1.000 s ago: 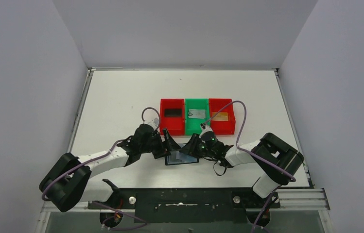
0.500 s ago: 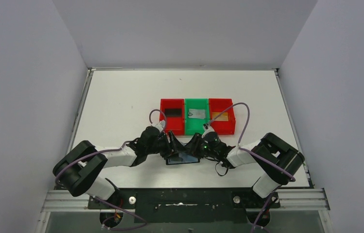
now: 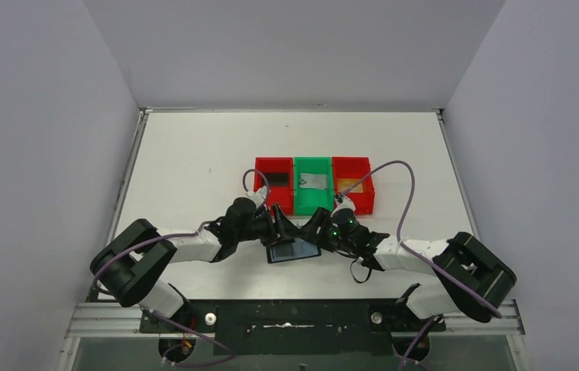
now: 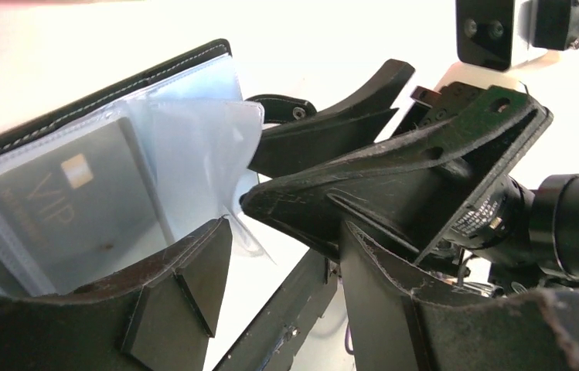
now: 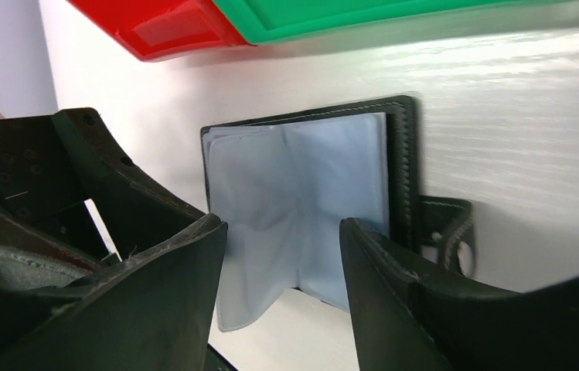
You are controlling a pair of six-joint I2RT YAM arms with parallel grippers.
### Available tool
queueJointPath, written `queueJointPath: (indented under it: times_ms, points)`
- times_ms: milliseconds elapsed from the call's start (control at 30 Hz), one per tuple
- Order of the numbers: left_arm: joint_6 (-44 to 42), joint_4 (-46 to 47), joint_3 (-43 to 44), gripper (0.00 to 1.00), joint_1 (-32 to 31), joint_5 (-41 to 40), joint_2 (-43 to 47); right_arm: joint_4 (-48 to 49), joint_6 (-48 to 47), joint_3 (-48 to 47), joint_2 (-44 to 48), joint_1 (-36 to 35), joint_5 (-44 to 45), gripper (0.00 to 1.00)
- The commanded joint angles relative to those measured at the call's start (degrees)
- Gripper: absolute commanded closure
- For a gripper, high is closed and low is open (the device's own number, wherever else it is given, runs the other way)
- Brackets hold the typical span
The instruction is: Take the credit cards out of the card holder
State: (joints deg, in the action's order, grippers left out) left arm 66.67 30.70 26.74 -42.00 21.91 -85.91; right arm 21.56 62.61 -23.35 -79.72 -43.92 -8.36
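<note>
1. Top view: the open card holder (image 3: pixel 294 250) lies on the table, nearer than the bins (image 3: pixel 313 184).
2. Left wrist: the left gripper (image 4: pixel 282 236) is spread and empty. It should pinch the VIP card (image 4: pixel 77 209), not the sleeve.
3. Right wrist: the right gripper (image 5: pixel 282 232) is spread. It should pin the cover.

From where I stand, the left gripper (image 3: pixel 281 231) and right gripper (image 3: pixel 314 229) crowd the open card holder (image 3: pixel 294 252) from both sides, fingers spread and nearly meeting above it. Close behind, the left red bin (image 3: pixel 273 160), green bin (image 3: pixel 313 159) and right red bin (image 3: pixel 352 160) wall off the far side. Room lies along the holder's near edge and over the table (image 3: pixel 178 178) farther left.
</note>
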Motion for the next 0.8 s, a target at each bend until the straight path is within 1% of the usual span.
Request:
queueJointPath:
  times_ms: [0, 200, 333, 467, 567, 633, 667, 733, 767]
  points:
    - [-2.12, 3.36, 3.50, 0.48, -0.68, 2.24, -3.11, -8.84, 1.23, -0.81, 6.96, -0.27, 10.24, 0.43]
    - [-1.73, 4.89, 5.44, 0.48, -1.87, 2.17, -6.76, -19.06, 4.07, 1.43, 17.68, -0.33, 20.62, 0.45]
    - [-2.18, 3.18, 7.09, 0.48, -2.44, 2.71, -9.66, -20.41, 3.96, 3.22, 22.53, -0.18, 21.94, 0.52]
    - [-3.00, 1.49, 8.13, 0.48, -2.81, 2.55, -11.57, -19.11, 3.23, 4.26, 24.26, -0.20, 21.65, 0.57]
    - [-4.56, 0.42, 8.83, 0.49, -3.49, 1.15, -9.64, -18.41, 2.28, 3.93, 24.26, -0.29, 21.48, 0.60]
    - [-6.68, -4.38, 10.53, 0.48, -3.57, -0.57, -7.74, -17.15, 1.08, 3.41, 23.92, -0.35, 20.55, 0.64]
    - [-7.61, -9.10, 12.11, 0.49, -3.57, -3.34, -5.81, -16.01, 0.42, 3.33, 23.61, -0.37, 19.78, 0.65]
    - [-8.59, -13.00, 12.86, 0.50, -3.70, -7.80, -1.09, -13.56, -0.94, 2.96, 22.33, -0.38, 17.50, 0.66]
    - [-8.77, -15.28, 12.54, 0.50, -3.69, -11.33, 1.91, -12.84, -1.43, 2.48, 21.28, -0.44, 16.43, 0.66]
